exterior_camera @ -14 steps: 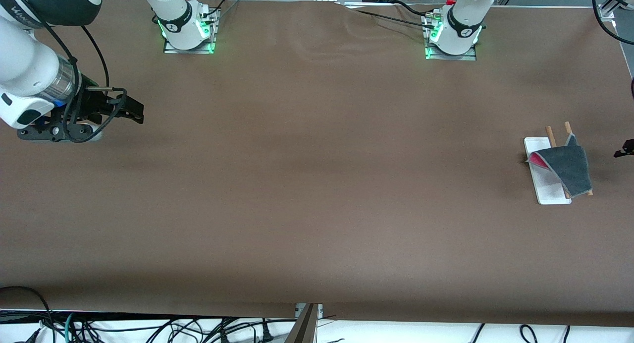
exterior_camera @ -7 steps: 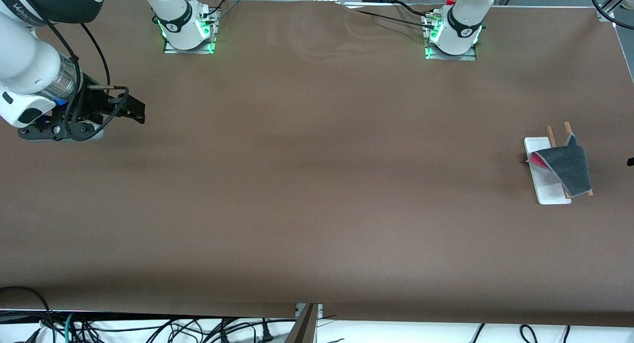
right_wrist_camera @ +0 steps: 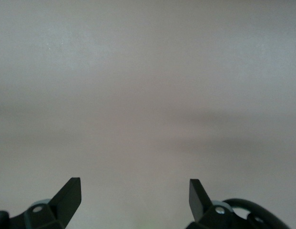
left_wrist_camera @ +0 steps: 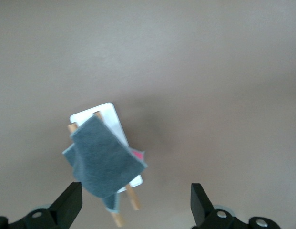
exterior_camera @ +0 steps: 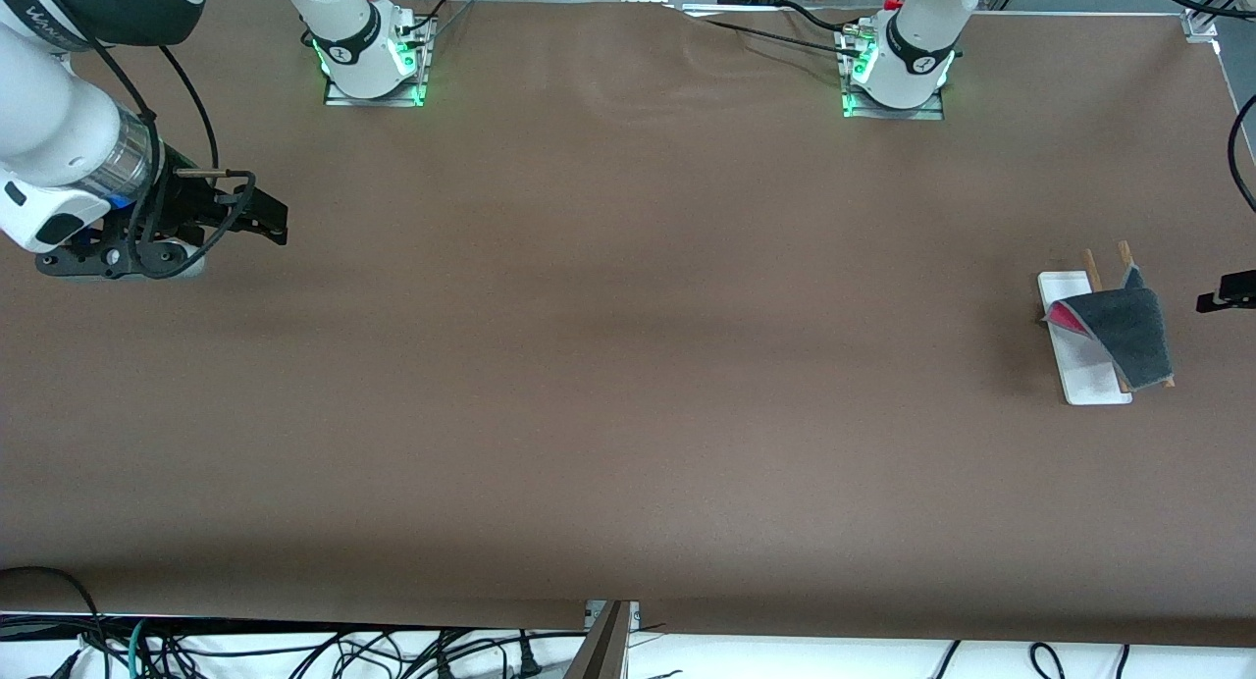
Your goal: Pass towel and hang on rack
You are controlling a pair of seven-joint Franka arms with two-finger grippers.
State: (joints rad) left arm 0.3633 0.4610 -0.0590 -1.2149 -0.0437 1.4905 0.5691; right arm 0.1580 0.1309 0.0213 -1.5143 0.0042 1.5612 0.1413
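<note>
The towel (exterior_camera: pixel 1124 331) hangs over the rack (exterior_camera: pixel 1084 380) at the left arm's end of the table, dark grey face up, with a pink corner showing over the white base. The rod ends (exterior_camera: pixel 1088 262) stick out from under it. In the left wrist view the towel (left_wrist_camera: pixel 102 160) drapes over both rods (left_wrist_camera: pixel 132 200) above the white base (left_wrist_camera: pixel 109 117). My left gripper (left_wrist_camera: pixel 135 199) is open and empty, up over the table beside the rack; only its tip (exterior_camera: pixel 1227 294) shows in the front view. My right gripper (exterior_camera: pixel 267 218) is open and empty over the right arm's end of the table.
A brown cloth (exterior_camera: pixel 628 365) covers the whole table. The two arm bases (exterior_camera: pixel 373 61) stand along its edge farthest from the front camera. Cables hang below the nearest edge. The right wrist view shows only bare table (right_wrist_camera: pixel 148 95).
The left gripper's tip slid almost out of the front view, then came back in beside the rack. The towel, the rack and the right arm have not moved.
</note>
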